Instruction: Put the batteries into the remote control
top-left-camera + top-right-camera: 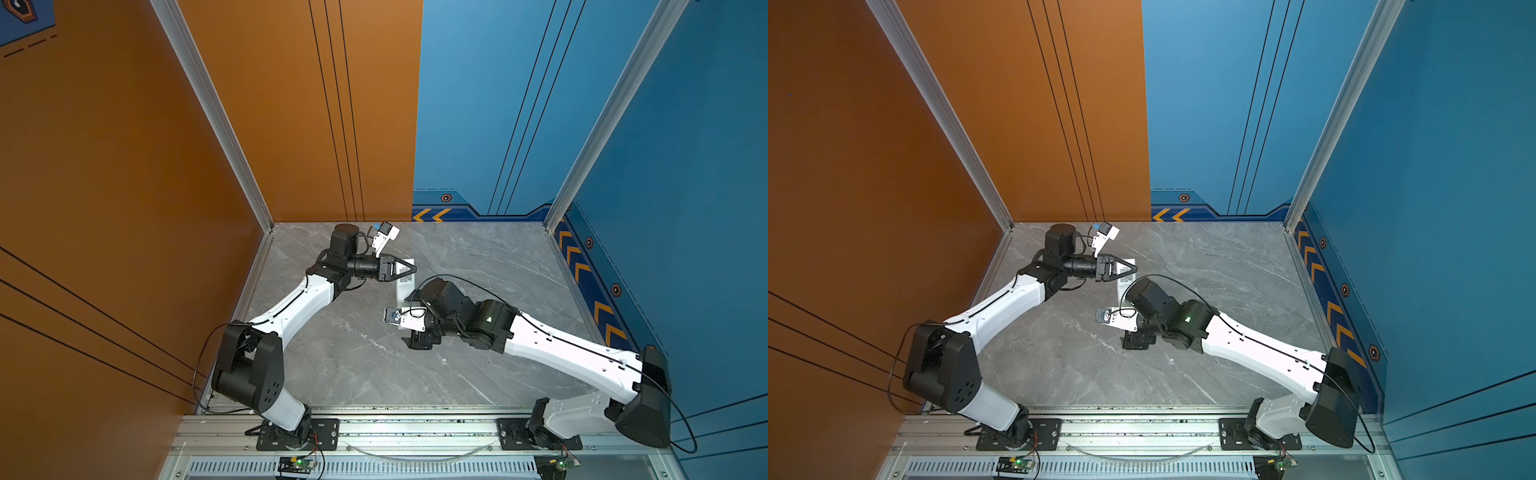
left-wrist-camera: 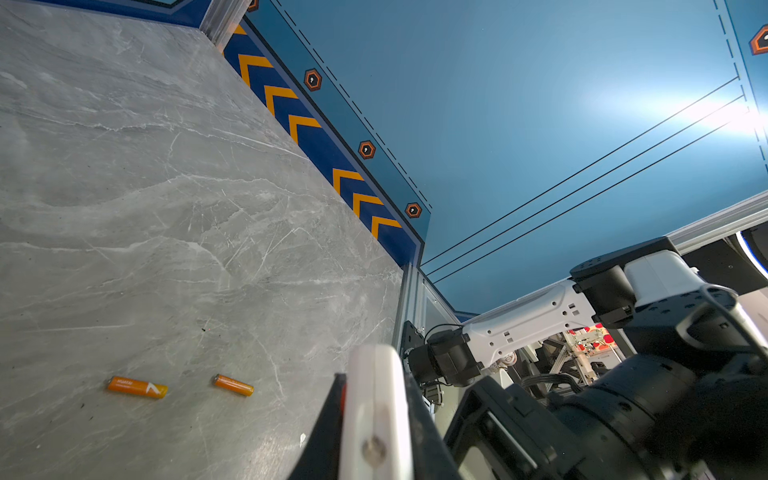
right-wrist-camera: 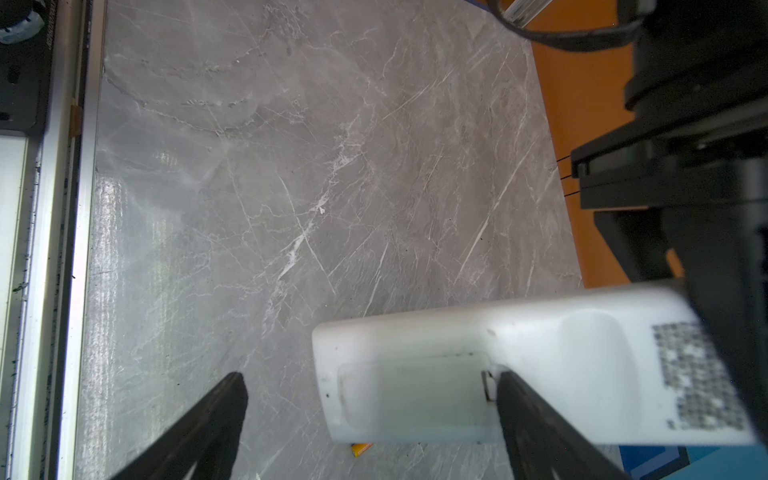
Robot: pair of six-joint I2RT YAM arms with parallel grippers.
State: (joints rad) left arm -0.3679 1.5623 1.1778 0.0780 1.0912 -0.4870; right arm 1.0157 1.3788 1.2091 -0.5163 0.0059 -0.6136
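Your grey marble counter (image 1: 478, 299) fills the floor of the booth. Your left claw (image 1: 409, 271) is clamped tight on the remote control (image 1: 405, 286), holding it clear of the counter, plain white back up with a code label showing. In the right wrist view the remote control's (image 3: 519, 332) battery cover (image 3: 411, 395) sits in its recess, and your right claw (image 3: 370, 419) stands wide apart, one finger (image 3: 532, 415) touching the cover's edge, the other out over bare counter. Both batteries (image 2: 137, 387) (image 2: 233, 384) lie on the counter, near each other, well apart from either claw.
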